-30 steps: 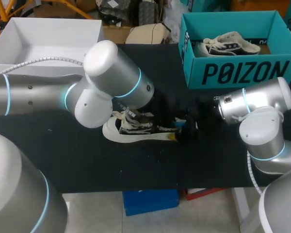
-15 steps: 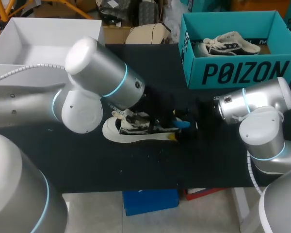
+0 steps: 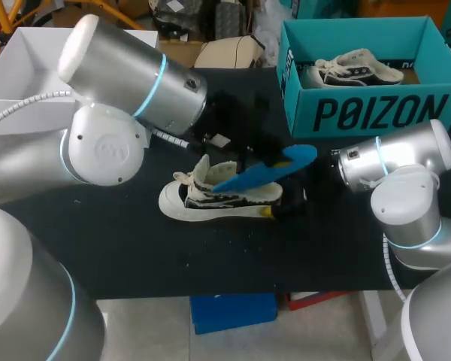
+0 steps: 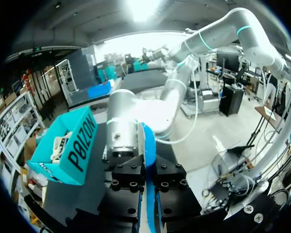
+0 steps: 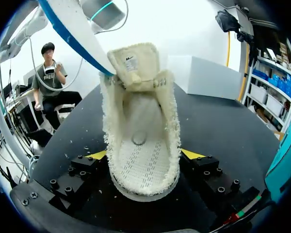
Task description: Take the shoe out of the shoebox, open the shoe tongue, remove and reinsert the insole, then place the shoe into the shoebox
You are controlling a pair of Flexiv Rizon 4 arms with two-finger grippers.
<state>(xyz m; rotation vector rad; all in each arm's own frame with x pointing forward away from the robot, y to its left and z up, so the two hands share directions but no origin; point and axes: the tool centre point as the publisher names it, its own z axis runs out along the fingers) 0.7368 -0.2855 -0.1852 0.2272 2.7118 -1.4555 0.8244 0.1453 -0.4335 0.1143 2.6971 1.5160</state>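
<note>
The left arm (image 3: 113, 98) comes in from the left with its elbow joints raised and its wrist angled down toward the middle. The left gripper (image 4: 146, 171) pinches the insole (image 4: 149, 145) edgewise between its fingers, and the insole runs on ahead of the jaws. The right arm (image 3: 406, 188) is folded low with its wrist level. The right gripper (image 5: 144, 155) clamps the shoe (image 5: 141, 145) at one end, a yellow fingertip (image 5: 98, 154) against each side.

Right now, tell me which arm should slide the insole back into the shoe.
Left. The left pincer is shut on the blue insole, whose low end sits at the opening of the shoe. The right pincer grips the shoe from both sides, so it should probably just steady it.
</note>
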